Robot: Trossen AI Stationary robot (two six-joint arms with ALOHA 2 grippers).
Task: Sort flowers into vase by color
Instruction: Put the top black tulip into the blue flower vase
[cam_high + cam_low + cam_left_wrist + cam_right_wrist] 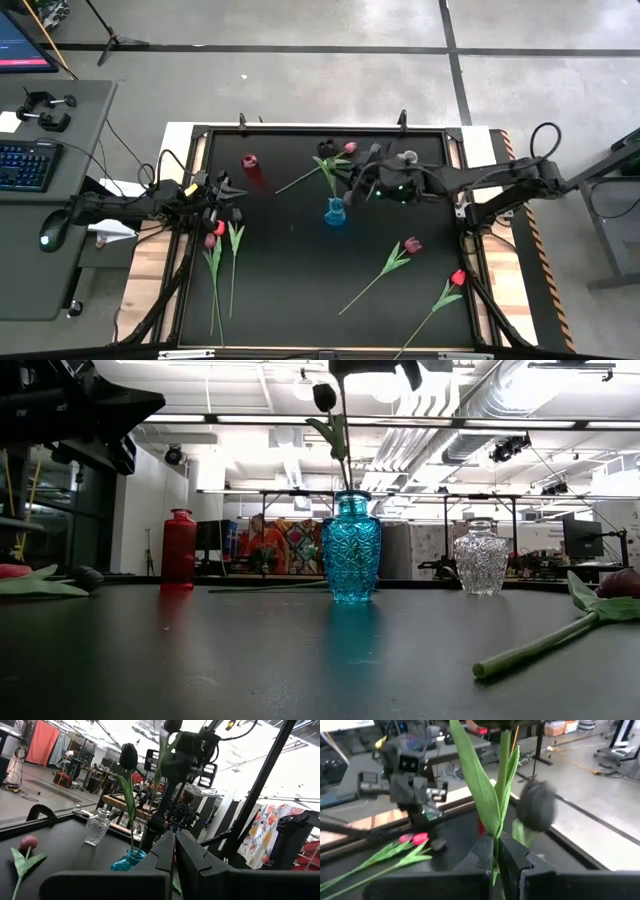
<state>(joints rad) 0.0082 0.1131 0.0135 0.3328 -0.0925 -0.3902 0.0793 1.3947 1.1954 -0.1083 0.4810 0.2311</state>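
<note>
Dark tulip (324, 397) in blue vase (351, 547); right hand (497, 851) clamped on another stem (504, 765); red vase (179, 549), clear vase (481, 557).

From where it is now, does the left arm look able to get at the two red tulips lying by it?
Probably yes: the left gripper sits just above the two tulips, nothing lying between them.

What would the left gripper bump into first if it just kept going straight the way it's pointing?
Probably the blue vase holding a dark tulip, straight ahead of the left gripper. The right gripper hangs just beyond. Depth is hard to judge.
</note>
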